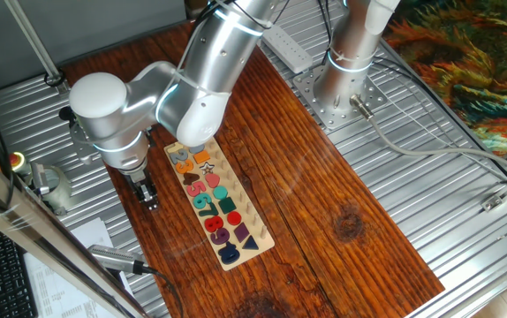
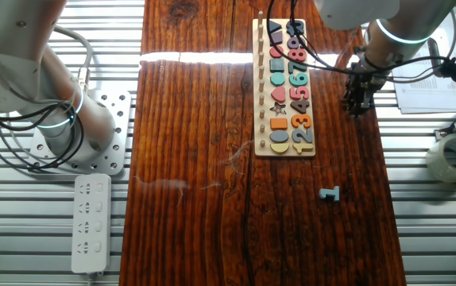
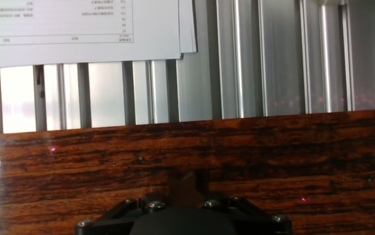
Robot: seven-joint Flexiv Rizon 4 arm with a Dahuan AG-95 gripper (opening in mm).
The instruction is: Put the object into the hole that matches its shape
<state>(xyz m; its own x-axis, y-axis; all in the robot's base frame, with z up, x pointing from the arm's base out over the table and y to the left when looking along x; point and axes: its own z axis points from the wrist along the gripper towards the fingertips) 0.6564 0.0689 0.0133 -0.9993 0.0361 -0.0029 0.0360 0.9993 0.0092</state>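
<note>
The long pale puzzle board (image 2: 261, 79) lies on the dark wooden tabletop and also shows in both fixed views (image 1: 246, 215). Its star-shaped hole (image 2: 276, 108) is whitish and empty, near the orange square; it also shows in both fixed views (image 1: 206, 165). My gripper (image 2: 357, 107) points down at the table beside the board's number side, about a hand's width from it, and shows in one fixed view (image 1: 151, 201). In the hand view my gripper (image 3: 186, 189) looks shut on a small dark orange-brown piece (image 3: 186, 181), apparently the star, mostly in shadow.
A grey-blue bracket-shaped piece (image 2: 330, 193) lies on the wood past the board's end. Printed papers (image 3: 83, 26) and a tape roll (image 2: 454, 156) lie on the slatted metal beyond the wood's edge. A power strip (image 2: 90, 222) and the arm base (image 2: 69, 127) are on the opposite side.
</note>
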